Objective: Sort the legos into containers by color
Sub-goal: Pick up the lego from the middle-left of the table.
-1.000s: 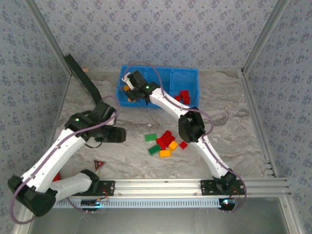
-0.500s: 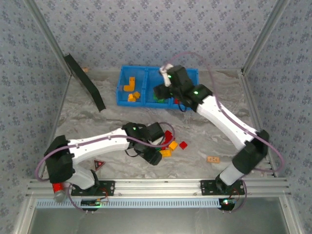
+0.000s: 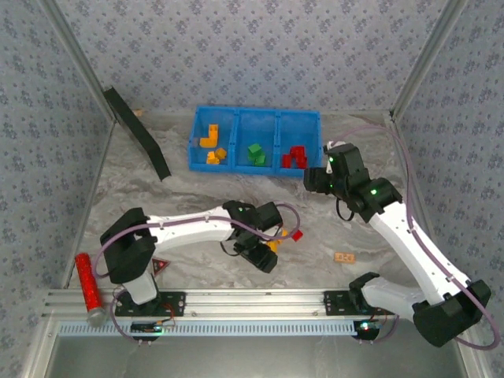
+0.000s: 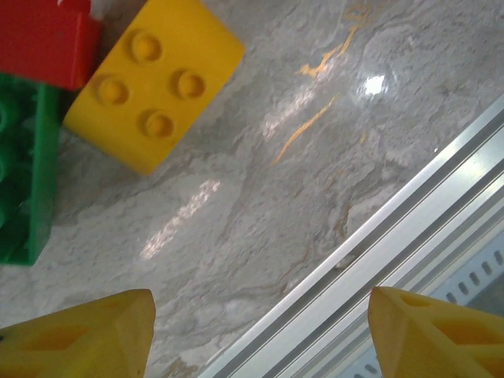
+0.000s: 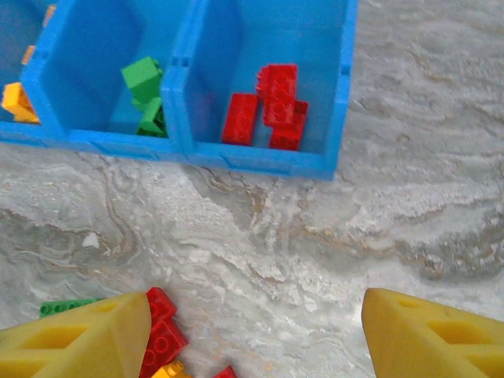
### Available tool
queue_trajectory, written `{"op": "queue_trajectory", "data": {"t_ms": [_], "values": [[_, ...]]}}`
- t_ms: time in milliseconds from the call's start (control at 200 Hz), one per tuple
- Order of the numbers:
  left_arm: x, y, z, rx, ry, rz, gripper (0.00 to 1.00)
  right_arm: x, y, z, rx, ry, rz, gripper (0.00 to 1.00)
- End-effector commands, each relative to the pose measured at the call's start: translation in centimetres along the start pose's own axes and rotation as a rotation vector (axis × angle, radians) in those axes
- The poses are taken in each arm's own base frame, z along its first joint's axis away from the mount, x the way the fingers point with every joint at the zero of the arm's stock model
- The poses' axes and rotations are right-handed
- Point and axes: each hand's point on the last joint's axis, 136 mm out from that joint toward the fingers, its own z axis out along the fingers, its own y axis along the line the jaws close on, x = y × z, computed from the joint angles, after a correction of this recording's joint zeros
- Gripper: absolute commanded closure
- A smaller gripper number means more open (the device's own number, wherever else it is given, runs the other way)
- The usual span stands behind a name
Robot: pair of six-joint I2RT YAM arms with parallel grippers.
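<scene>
Grey marbled table [image 3: 197, 197] under everything. Across it, two white arms: the left stretched low along the near side toward the middle, the right bent up on the right side.

At the far edge, the blue three-part bin [image 3: 236, 168], its front wall also close in the right wrist view [image 5: 260, 161]. Propped at the far left, a black flat board [image 3: 138, 132]. At the near left corner, a red cylinder [image 3: 87, 282] lying flat.

Near the table's middle, the left gripper [image 3: 268, 253], jaws apart with nothing between them, bricks, bare table and rail beyond [image 4: 260, 331]. Near the bin's right end, the right gripper [image 3: 315, 179], jaws likewise apart and empty [image 5: 256, 331].

In the bin, yellow-orange legos [image 3: 209, 143] in the left compartment, green legos [image 3: 255, 153] in the middle, red legos [image 3: 295, 156] in the right.

Loose on the table by the left gripper: a yellow brick [image 4: 153, 83] just beside a red brick [image 4: 43, 39] and a green brick [image 4: 24, 165].

Near the left arm's base, a red-black triangle [image 3: 160, 265]. Toward the near right, a tan tile [image 3: 343, 257].
</scene>
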Motion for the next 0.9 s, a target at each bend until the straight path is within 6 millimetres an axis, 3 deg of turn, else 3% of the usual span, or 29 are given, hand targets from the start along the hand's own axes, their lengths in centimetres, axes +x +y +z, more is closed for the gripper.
{"op": "queue_trajectory", "data": {"t_ms": [0, 380, 635, 900], "values": [[-0.6, -0.7, 0.4, 0.018, 0.013, 0.0, 0.28, 1.5, -0.6, 0.1, 0.003, 0.043, 0.05, 0.28], [-2.1, 2.8, 1.5, -0.042, 0.03, -0.093, 0.28, 1.1, -1.2, -0.4, 0.001, 0.036, 0.066, 0.26], [-4.2, 3.4, 1.8, -0.044, 0.021, -0.069, 0.28, 1.3, -1.4, -0.7, 0.005, 0.044, 0.07, 0.25], [-4.2, 4.1, 3.0, -0.07, 0.063, -0.064, 0.28, 1.1, -2.0, -1.1, 0.018, 0.034, 0.071, 0.23]]}}
